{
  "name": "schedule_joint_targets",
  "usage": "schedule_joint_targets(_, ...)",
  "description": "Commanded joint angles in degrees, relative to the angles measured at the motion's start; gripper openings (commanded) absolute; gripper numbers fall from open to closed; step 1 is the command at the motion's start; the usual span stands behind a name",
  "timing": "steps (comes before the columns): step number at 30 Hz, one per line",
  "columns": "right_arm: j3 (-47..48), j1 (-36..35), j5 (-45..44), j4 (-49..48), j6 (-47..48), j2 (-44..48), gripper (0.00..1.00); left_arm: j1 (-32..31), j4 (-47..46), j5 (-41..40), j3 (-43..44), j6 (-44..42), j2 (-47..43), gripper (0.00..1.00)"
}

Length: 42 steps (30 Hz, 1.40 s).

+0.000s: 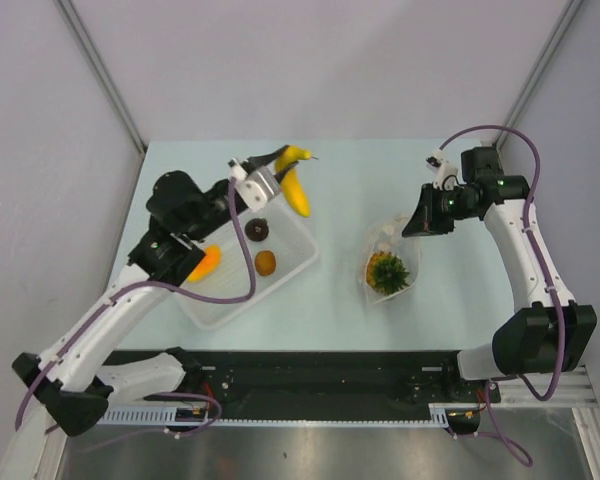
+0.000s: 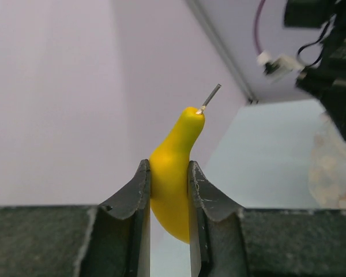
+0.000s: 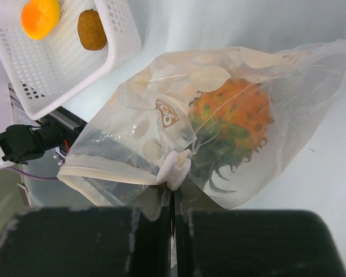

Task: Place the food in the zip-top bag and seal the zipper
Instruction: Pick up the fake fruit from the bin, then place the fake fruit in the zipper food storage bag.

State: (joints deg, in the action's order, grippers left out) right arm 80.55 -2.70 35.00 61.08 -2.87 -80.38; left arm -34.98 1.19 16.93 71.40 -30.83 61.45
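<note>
Presently, the banana is clamped between the narrowed jaws of the left gripper and held above the far edge of the basket, well apart from the zip-top bag. The bag's rim is pinched by the fully closed right gripper, with the pineapple already inside. Next, the smooth, curved yellow fruit must be carried across and released into the mouth.

Smooth banana, glossy clear plastic bag, perforated plastic basket
</note>
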Motion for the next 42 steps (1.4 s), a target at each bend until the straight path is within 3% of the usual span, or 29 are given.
schedule_joint_targets(1, 3.55, 1.73, 3.4, 0.88, 1.99, -2.15, 0.0, -9.65, -21.45, 6.79, -3.45, -16.75, 6.3, 0.0)
schedule_joint_targets(5, 6.54, 3.83, 4.89, 1.24, 1.21, -4.08, 0.0, -17.04, -33.69, 11.36, -7.49, -28.39, 10.61, 0.0)
schedule_joint_targets(16, 9.18, 5.07, 8.76, -0.08, -1.87, -7.24, 0.0, -26.36, -53.21, 17.43, -6.45, -40.25, 25.46, 0.0)
schedule_joint_targets(22, 9.27, 6.39, 10.61, 0.18, -2.66, -7.86, 0.0, -26.63, -56.73, 16.92, -7.32, -47.12, 32.67, 0.0)
schedule_joint_targets(34, 9.18, 7.71, 11.05, -0.87, -4.68, -9.53, 0.0, -22.41, -52.26, 15.51, -5.31, -55.56, 41.8, 0.02)
schedule_joint_targets(37, 9.62, 8.06, 10.88, -0.96, -5.04, -10.23, 0.0, -21.8, -56.29, 12.96, -4.69, -55.66, 45.58, 0.17)
schedule_joint_targets(38, 9.62, 8.23, 10.7, -1.05, -5.21, -10.5, 0.0, -21.62, -58.13, 11.82, -4.95, -55.13, 46.47, 0.28)
schedule_joint_targets(39, 9.62, 8.76, 10.7, -1.14, -5.56, -10.76, 0.0, -21.53, -63.89, 11.73, -5.21, -52.08, 47.0, 0.5)
schedule_joint_targets(42, 9.53, 9.73, 10.53, -1.58, -6.52, -11.81, 0.0, -21.53, -70.17, 10.41, -5.83, -47.94, 47.8, 0.72)
